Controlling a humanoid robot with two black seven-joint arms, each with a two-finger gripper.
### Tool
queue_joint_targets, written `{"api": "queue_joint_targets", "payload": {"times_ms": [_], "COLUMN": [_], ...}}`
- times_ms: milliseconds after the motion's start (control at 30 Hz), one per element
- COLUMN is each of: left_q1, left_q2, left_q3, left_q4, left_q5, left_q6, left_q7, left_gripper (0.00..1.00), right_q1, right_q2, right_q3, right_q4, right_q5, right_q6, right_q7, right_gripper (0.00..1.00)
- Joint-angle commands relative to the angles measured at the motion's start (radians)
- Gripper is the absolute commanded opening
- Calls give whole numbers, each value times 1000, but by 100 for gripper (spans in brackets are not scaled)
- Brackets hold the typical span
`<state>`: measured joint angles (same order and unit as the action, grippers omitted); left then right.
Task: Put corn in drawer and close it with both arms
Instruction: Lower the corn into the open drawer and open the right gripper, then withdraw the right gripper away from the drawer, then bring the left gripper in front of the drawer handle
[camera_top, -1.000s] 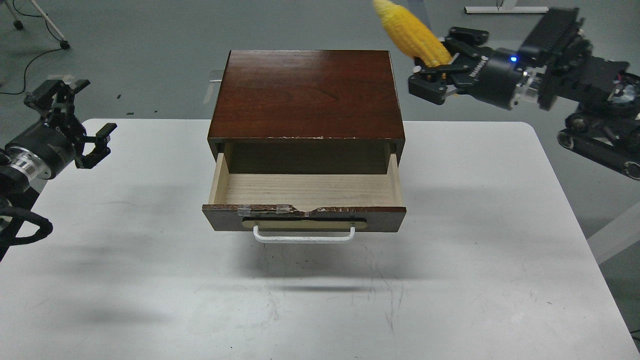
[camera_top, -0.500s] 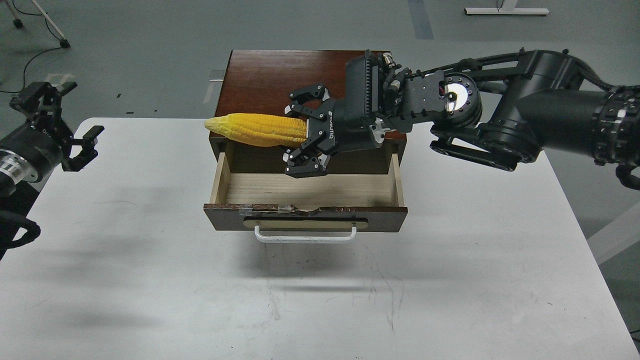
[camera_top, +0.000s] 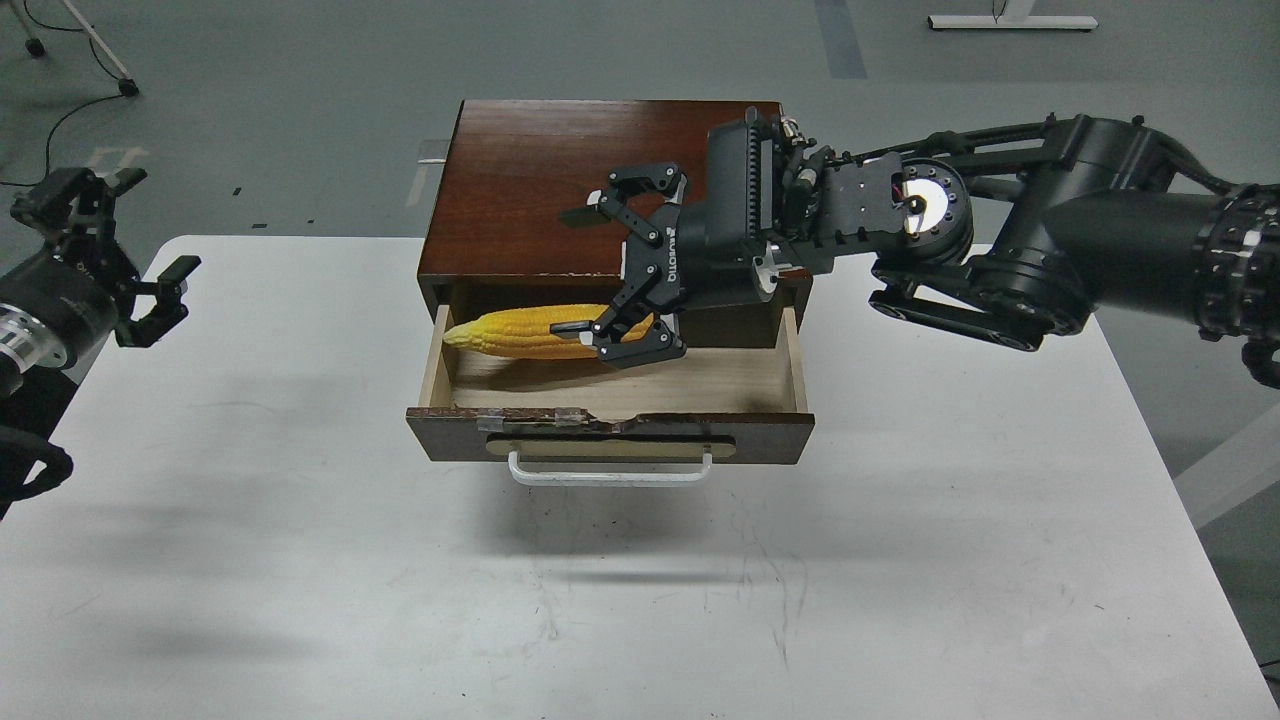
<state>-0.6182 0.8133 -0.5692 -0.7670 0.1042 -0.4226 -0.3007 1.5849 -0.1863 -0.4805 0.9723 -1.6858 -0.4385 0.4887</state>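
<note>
The yellow corn (camera_top: 515, 331) lies across the back of the open drawer (camera_top: 610, 432), on the pale wood inside, with its tapered end to the left. My right gripper (camera_top: 582, 270) hangs over the drawer's back and the cabinet's front edge. Its jaws are spread wide, and the lower finger (camera_top: 625, 345) overlaps the corn's right end. I cannot tell whether that finger touches the corn. My left gripper (camera_top: 150, 232) is open and empty, above the table's far left edge, well away from the drawer.
The dark brown cabinet (camera_top: 560, 180) stands at the back middle of the white table (camera_top: 300, 600). The drawer's white bar handle (camera_top: 608, 472) faces me. A wheeled stand and cables are on the grey floor at the back left.
My right arm swung in from the back right with the corn, turned it level over the drawer, then opened. The corn dropped into the drawer. My left gripper drifted slightly left.
</note>
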Motion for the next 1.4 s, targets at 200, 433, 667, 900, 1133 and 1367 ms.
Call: {"api": "queue_joint_targets", "payload": {"times_ms": [200,433,667,900,1133,1367], "left_q1": [0,-9,-18,-106,-238,-255], "left_q2": [-2,0,4,3,95,303], "left_q3": [0,0,3,0,-3,2], "left_q4": [2,11,11,-1,-179,-680], "left_q5": [0,2,101,403,989,1152], "left_q6": [1,-5,-1,42,326,131], "left_q7": [2,-5,-167,-188,-188,-188], "left_gripper": [98,98,98,98,93,0], "right_q1": [10,-6,-281,-606,-697,-720], "right_q2": [-125,-333,-611,-679,-680,-682], "right_q3": [189,330,399,488,511,510], "right_q4": [-3,5,-3,40,35,28], "right_q5": [298,1145,1902,1922,1919,1916], "right_q6": [18,223,630,647,641,639], "right_q7": [0,0,-94,-91,-85,-84], "right_gripper": [100,98,98,100,100,100]}}
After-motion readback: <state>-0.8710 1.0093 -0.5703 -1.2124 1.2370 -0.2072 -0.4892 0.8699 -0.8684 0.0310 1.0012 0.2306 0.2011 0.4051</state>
